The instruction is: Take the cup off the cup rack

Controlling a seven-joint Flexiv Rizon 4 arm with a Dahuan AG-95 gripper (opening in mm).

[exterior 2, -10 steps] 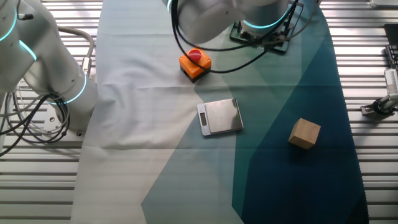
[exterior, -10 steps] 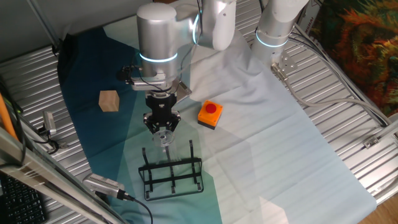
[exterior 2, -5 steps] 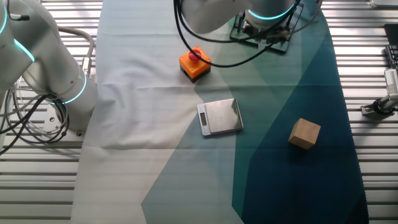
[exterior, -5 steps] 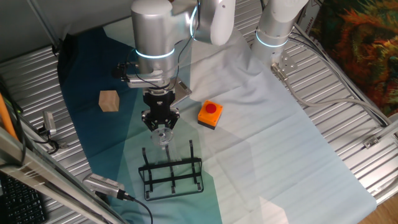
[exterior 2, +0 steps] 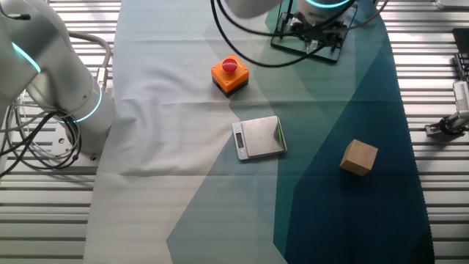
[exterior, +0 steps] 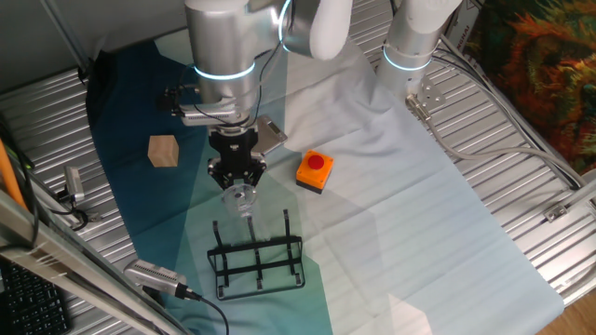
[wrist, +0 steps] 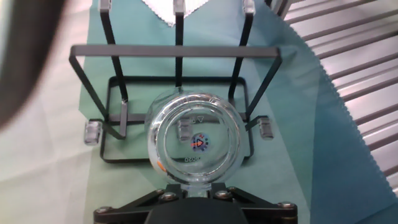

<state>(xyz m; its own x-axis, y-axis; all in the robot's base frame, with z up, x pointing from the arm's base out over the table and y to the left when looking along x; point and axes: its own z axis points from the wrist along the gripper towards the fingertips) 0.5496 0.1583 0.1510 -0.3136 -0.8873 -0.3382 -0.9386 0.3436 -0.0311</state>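
Wooden cube (exterior 2: 359,157), grey plate (exterior 2: 259,137), orange button box (exterior 2: 229,75)

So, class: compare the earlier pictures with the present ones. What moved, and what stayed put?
The gripper, shut on the cup, rose and shifted slightly left, away from the cup rack. The rack, orange button box, wooden cube and grey plate stayed put.

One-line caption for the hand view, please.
Hand holds the clear glass cup, closed base facing the camera, above the black wire cup rack on teal cloth.
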